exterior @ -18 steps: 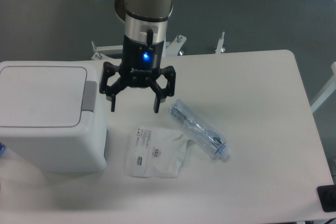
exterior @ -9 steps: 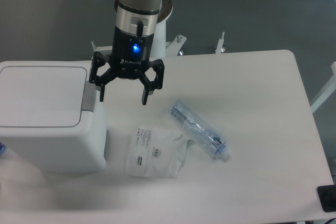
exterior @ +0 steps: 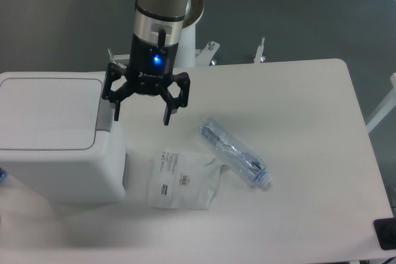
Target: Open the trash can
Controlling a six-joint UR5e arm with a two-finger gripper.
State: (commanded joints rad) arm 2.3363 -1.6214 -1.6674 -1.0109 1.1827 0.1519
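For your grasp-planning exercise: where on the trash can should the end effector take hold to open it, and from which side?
Probably the grey latch tab on the trash can lid's right edge, approached from above and the right: it is the only protruding feature, and the open end effector hovers beside it.

No legible text anywhere.

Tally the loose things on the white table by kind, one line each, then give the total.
Trash can, white, lid shut: 1
Clear plastic bottle, lying on its side: 1
White flat packet with printed labels: 1
Total: 3
The robot's hand hangs open beside the trash can's grey latch tab, holding nothing, and is not counted.
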